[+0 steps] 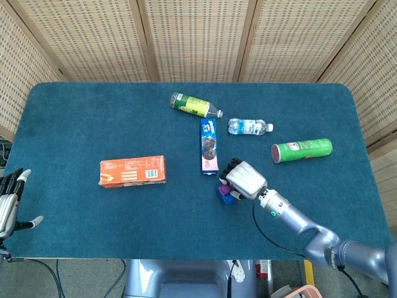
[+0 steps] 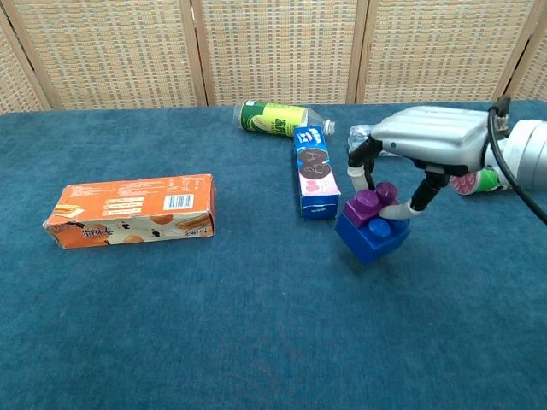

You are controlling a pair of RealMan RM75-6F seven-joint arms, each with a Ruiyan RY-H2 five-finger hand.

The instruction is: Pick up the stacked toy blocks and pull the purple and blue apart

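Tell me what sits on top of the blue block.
A purple block is stacked on the blue block, pinched by the right hand above it. The blue block's top beneath the purple one is covered.

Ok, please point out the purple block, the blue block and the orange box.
purple block [image 2: 362,203], chest view, its front side face.
blue block [image 2: 369,242], chest view, its front face.
orange box [image 2: 128,210], chest view, middle of its printed front.

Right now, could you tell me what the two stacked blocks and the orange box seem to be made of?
The purple block and blue block look like smooth moulded plastic, slightly glossy, with round studs. The orange box looks like printed cardboard, creased at its corners.
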